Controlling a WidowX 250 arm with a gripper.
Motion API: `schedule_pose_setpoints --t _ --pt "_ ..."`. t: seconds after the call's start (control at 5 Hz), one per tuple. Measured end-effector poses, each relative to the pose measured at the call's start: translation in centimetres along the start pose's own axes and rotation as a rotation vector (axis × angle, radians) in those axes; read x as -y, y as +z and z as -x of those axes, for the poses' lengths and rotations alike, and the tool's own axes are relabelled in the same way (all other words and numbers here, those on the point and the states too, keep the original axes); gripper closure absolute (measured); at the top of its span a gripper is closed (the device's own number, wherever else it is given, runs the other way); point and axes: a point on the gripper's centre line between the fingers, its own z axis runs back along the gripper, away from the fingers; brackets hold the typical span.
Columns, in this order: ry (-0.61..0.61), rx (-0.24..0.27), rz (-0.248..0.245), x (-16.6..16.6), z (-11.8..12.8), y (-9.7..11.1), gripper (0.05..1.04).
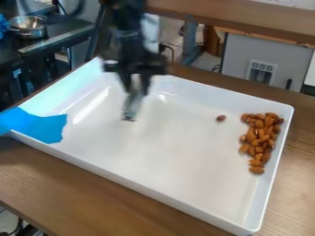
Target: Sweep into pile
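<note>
Wooden table (73,193) under white tray (172,161) of almonds (252,133), metal pot (29,27) beyond.

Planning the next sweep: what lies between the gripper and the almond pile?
One loose almond, nearer the pile than the gripper. Otherwise that stretch of the white tray is bare, as the camera view shows.

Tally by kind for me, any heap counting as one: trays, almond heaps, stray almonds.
Shallow white rectangular tray: 1
Heap of brown almonds: 1 (nuts overlap, no exact count inside)
Stray brown oval almond: 1
Total: 3
</note>
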Motion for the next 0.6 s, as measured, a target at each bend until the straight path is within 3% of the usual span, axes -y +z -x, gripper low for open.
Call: schedule_pose_setpoints --t 0.2,0.4,0.6 --pt "0.095 -0.010 0.029 -4.2 1.7 -0.4 0.732" --pt "0.221 -0.053 -0.007 -5.7 3.4 -0.8 0.635" --pt "0.281 -0.056 -0.032 -6.5 3.8 -1.1 0.360"
